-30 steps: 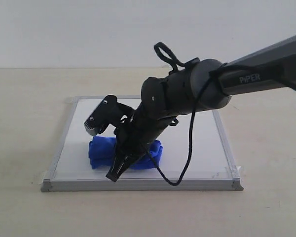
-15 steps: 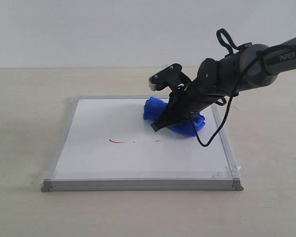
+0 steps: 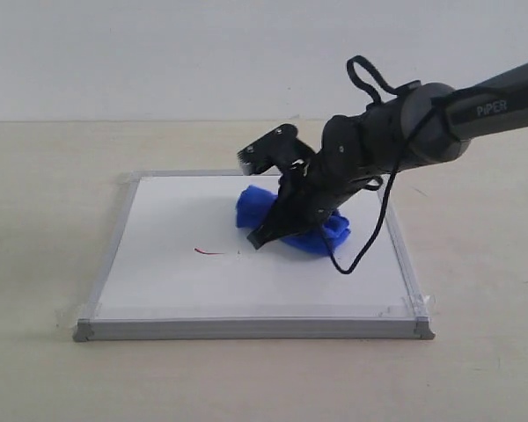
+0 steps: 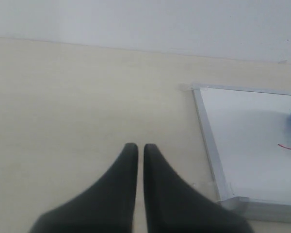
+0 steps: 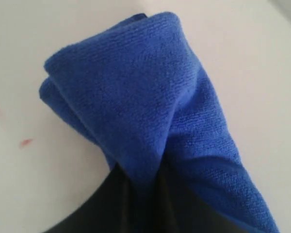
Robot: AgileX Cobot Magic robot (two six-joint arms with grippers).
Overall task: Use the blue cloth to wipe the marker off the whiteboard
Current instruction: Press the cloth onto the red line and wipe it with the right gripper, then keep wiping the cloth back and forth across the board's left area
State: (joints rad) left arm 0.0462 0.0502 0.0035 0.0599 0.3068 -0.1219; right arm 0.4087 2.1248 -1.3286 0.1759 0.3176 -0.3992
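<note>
cloth bright blue, fleecy, bunched in r tool, marker thin red

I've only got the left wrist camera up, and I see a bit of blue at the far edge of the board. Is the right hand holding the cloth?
Observer: Yes, the right hand is shut on the blue cloth, which is down on the whiteboard.
Operator: How much ink is on the board?
Observer: There is a short red stroke of marker, to the left of the cloth in the exterior view.
Operator: Is the cloth touching it?
Observer: No, bare board shows between them.
</note>
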